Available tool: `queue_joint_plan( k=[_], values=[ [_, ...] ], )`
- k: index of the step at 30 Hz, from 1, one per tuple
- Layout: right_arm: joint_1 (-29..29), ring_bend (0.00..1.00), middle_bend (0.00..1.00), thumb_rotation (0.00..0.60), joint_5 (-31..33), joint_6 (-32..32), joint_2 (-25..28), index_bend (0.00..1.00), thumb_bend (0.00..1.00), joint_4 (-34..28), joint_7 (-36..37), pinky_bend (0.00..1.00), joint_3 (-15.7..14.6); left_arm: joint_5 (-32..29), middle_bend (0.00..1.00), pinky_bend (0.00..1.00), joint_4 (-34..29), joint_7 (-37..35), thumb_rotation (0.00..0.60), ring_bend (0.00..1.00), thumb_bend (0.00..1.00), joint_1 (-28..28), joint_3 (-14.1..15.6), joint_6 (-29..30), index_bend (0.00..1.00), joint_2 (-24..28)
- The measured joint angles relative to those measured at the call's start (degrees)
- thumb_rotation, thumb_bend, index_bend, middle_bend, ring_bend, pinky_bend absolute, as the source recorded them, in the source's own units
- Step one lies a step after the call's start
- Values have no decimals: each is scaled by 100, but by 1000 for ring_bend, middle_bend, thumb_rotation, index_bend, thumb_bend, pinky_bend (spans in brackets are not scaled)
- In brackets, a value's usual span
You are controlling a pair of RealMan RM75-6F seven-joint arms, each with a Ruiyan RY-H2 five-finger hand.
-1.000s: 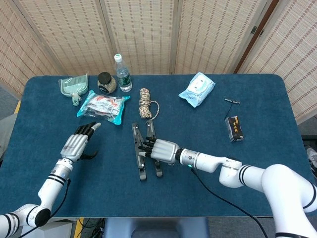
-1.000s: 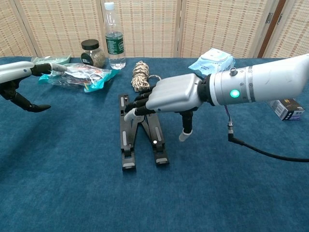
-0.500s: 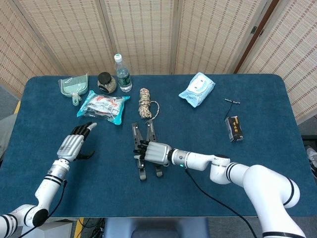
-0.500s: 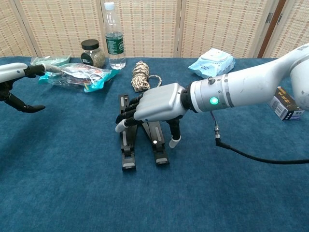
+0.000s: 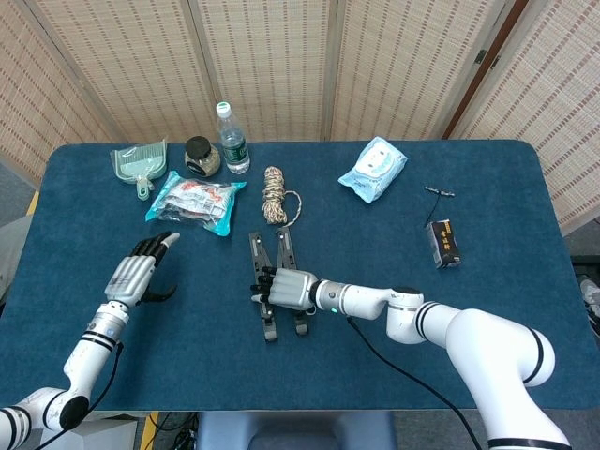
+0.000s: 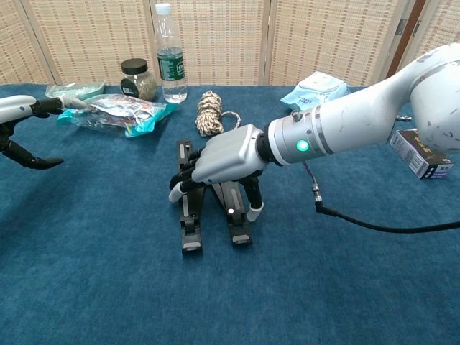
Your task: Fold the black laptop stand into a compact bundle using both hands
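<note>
Chest view shows the right robot hand (image 6: 219, 159) has moved down onto the black stand (image 6: 194, 215), fingers spread on it. Left robot hand (image 5: 139, 272) stays open.

You have bright, even overhead light in both views. Shadows on the tabletop (image 5: 525, 309) are soft and short, pooling under the right hand (image 6: 223, 154). Focus is sharp throughout. The white arm shell shows mild glare. The chest view bows slightly toward its edges.
</note>
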Motion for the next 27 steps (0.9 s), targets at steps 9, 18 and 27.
queue_joint_plan(
  k=[9,18,27],
  values=[
    [59,0,0,600,22,44,-111,0,37,143,-69,0,-59,47,0,0,41,-51,600,0,304,9,-25,-8,33,-32],
    [186,0,17,600,80,-29,-254,0,117,301,2,0,-69,69,0,0,22,-107,600,0,303,52,-37,12,33,-4],
    [208,0,289,600,143,125,-419,39,167,516,142,0,-31,129,0,0,34,-169,600,0,303,81,-31,27,33,-1]
  ],
)
